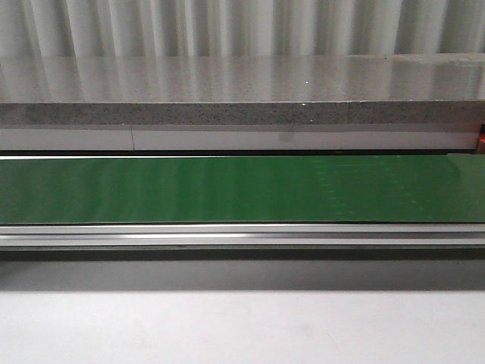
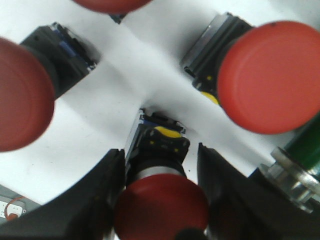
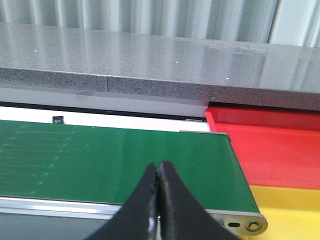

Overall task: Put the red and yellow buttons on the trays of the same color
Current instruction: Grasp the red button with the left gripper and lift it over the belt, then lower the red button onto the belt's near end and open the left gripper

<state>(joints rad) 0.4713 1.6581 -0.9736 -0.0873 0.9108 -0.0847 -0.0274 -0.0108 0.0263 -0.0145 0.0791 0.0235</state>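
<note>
Straddling one of four red buttons [image 2: 161, 210]: left jaws.

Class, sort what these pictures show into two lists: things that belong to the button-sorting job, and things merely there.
Belongs to the job:
red button between the left fingers
other red buttons
red tray
yellow tray
left gripper
right gripper

Merely there:
green belt
grey stone ledge
</note>
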